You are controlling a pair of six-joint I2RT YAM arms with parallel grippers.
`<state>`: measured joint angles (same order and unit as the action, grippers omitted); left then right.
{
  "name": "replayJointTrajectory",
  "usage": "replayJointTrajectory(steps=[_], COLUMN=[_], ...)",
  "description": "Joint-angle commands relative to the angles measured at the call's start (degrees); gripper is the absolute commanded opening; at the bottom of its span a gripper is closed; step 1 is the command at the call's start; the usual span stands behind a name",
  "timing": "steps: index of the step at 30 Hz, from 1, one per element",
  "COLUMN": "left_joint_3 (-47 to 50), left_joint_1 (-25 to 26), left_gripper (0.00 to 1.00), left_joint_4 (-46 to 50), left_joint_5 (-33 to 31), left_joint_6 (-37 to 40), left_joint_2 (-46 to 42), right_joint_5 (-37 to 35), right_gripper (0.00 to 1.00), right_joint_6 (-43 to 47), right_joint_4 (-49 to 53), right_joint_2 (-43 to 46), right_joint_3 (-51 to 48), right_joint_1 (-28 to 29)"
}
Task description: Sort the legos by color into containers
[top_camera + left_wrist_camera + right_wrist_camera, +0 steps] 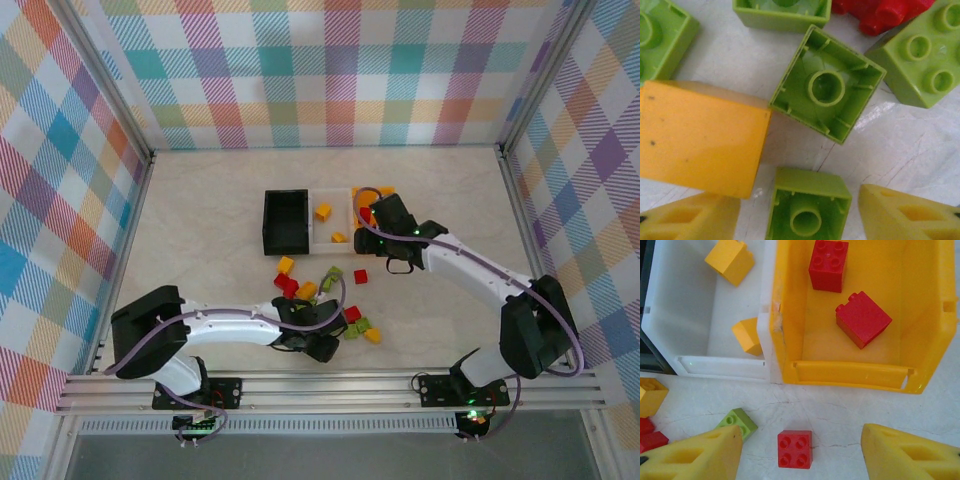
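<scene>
My left gripper (800,220) (330,345) hangs low over the legos at the table's near middle. Its yellow fingers (690,220) straddle an upside-down lime green brick (807,207) with a small gap on each side; it is open. A yellow brick (702,137) and more green bricks (827,85) lie close by. My right gripper (800,455) (368,238) is open above a red brick (795,449) on the table, just in front of the containers. The orange-yellow bin (850,372) holds two red bricks (863,319). The white bin (695,315) holds two yellow bricks (730,260). The black bin (285,222) stands leftmost.
Loose red, green and yellow bricks (300,288) lie scattered between the bins and the left arm. A green brick (737,422) sits beside my right gripper's left finger. Plaid walls enclose the table on three sides.
</scene>
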<state>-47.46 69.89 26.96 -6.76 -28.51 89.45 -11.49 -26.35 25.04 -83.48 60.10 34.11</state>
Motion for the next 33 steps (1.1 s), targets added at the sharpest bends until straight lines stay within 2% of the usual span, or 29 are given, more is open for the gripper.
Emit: replayJointTrajectory(steps=[1, 7, 10, 14, 17, 22, 27, 33], left_joint_3=[-1.6, -1.2, -1.5, -3.6, -6.0, -11.0, -20.3, -32.0], left_joint_1=[0.4, 0.6, 0.5, -1.0, -7.2, -22.2, -33.5, -40.1], left_gripper=[0.55, 0.41, 0.36, 0.36, 0.36, 0.38, 0.37, 0.33], left_joint_4=[0.0, 1.8, 3.4, 6.4, 7.4, 4.0, 1.3, 2.5], left_joint_5=[-1.1, -1.9, -3.1, -4.5, -4.0, -4.7, -5.6, -6.8], left_joint_6=[1.3, 0.6, -0.3, -0.1, 1.5, 2.5, 3.6, 3.1], left_joint_2=[1.3, 0.2, -3.1, -9.4, -14.4, -17.6, -7.0, 8.8], right_joint_5=[0.6, 0.8, 1.0, 1.1, 1.4, 1.6, 1.9, 2.3], right_gripper=[0.65, 0.65, 0.65, 0.65, 0.65, 0.65, 0.65, 0.65], right_joint_6=[-0.4, -0.1, -0.1, -0.3, -0.5, -1.0, -1.5, -1.3], right_joint_4=[-1.3, -1.2, -1.3, -1.4, -2.0, -1.9, -1.7, -0.6], right_joint_2=[2.2, 2.5, 2.5, 2.9, 3.4, 3.8, 4.2, 5.4], right_joint_3=[-0.6, -0.8, -0.7, -1.2, -2.0, -3.0, -3.6, -3.9], right_joint_1=[-0.6, -1.5, -1.7, -1.8, -1.8, -1.8, -1.9, -1.8])
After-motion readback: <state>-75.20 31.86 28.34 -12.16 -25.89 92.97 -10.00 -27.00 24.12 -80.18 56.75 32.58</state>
